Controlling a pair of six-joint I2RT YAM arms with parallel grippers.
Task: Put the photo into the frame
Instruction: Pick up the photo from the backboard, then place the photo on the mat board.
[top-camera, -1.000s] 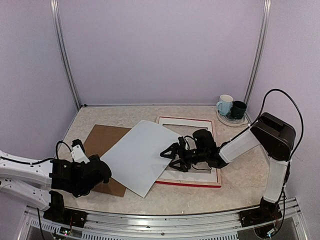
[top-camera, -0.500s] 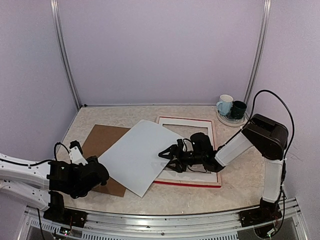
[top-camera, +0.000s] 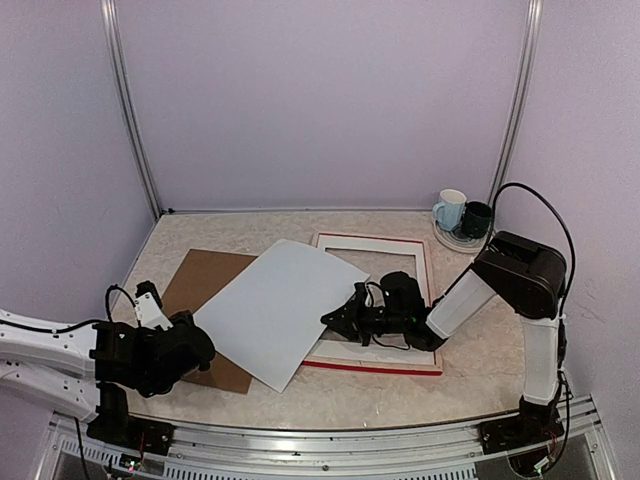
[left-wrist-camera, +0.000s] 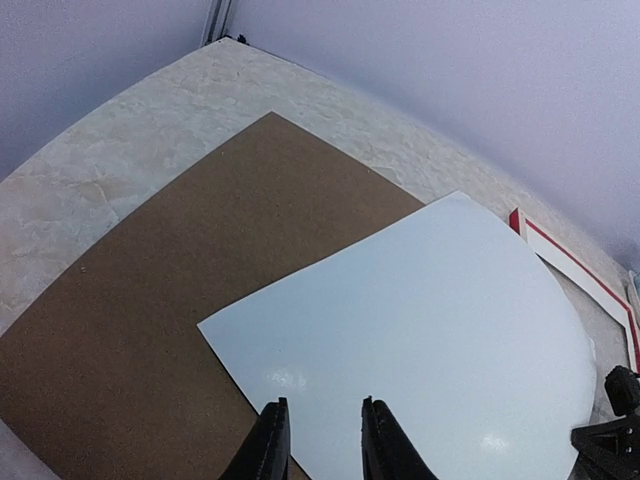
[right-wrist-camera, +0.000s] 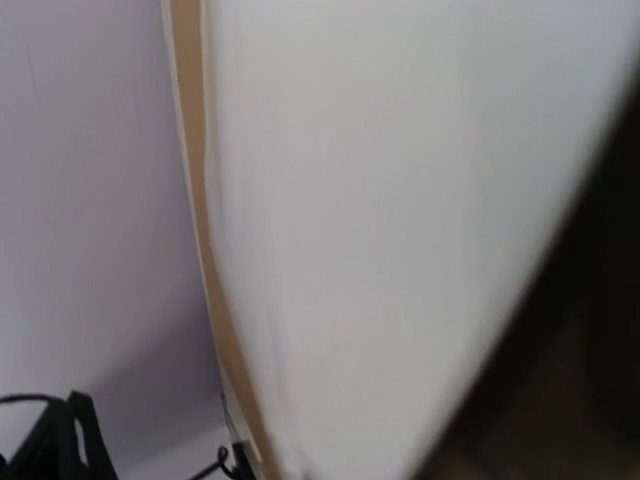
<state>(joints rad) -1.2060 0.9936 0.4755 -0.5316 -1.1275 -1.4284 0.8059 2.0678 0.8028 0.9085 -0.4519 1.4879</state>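
From above, the frame (top-camera: 375, 366) lies flat on the table (top-camera: 300, 405), right of centre. Inside its red border sits a white mat (top-camera: 370, 244), and the middle opening shows only a greyish surface. The photo (top-camera: 275, 315) lies outside the frame with a plain white face up. Its left part rests on the brown backing board (top-camera: 195, 285) and its right corner overlaps the frame's left side. The right gripper (top-camera: 340, 318) reaches low across the frame, its jaws drawn narrow onto the photo's right edge. The left gripper (top-camera: 200, 345) hangs over the near end of the backing board. At the back right a small plate (top-camera: 462, 239) carries a pale mug (top-camera: 450, 209) and a dark mug (top-camera: 477, 218), both upright; what they hold cannot be seen.

In the left wrist view, the left gripper's two fingers (left-wrist-camera: 268, 445) stand a narrow gap apart with nothing between them, above the photo's (left-wrist-camera: 420, 330) near corner. The backing board (left-wrist-camera: 200, 250) spreads beneath, and the frame's red corner (left-wrist-camera: 516, 222) shows beyond.

The right wrist view is blurred and very close. The photo's white surface (right-wrist-camera: 400, 200) fills most of it, with a tan strip (right-wrist-camera: 195, 200) along its left edge. The fingers cannot be made out here.
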